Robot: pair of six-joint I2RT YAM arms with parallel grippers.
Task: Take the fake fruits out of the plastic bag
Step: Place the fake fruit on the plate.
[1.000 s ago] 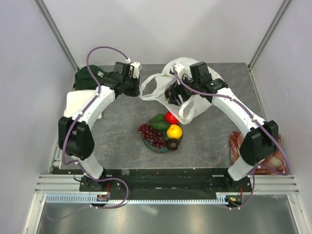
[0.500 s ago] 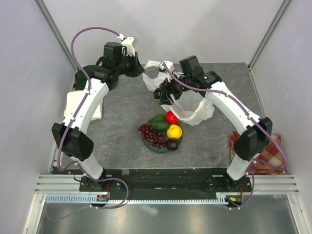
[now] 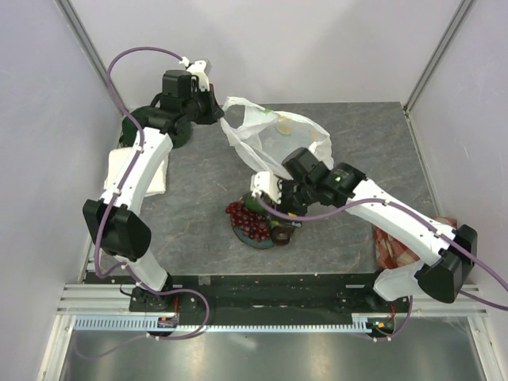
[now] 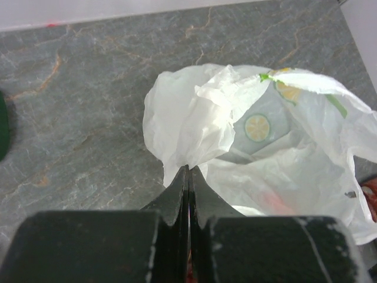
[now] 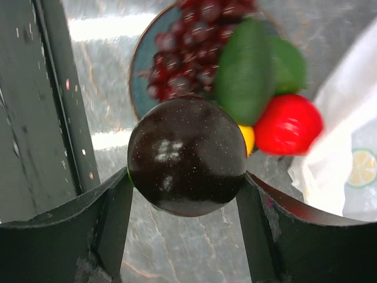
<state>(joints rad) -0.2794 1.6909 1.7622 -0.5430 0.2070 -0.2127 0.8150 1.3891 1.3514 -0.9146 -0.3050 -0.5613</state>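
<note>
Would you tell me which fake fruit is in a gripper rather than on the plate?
The dark glossy round fruit, clamped in the right gripper above the plate; the grapes, green piece and red apple lie on it.

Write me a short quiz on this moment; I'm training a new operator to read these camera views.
1. True or false: the left gripper is shut on the plastic bag.
2. What does the right gripper hold? A nothing; B the plastic bag; C a dark round fruit.
3. Fill in: the grape bunch lies on the ___.
Key: 1 true; 2 C; 3 plate.
</note>
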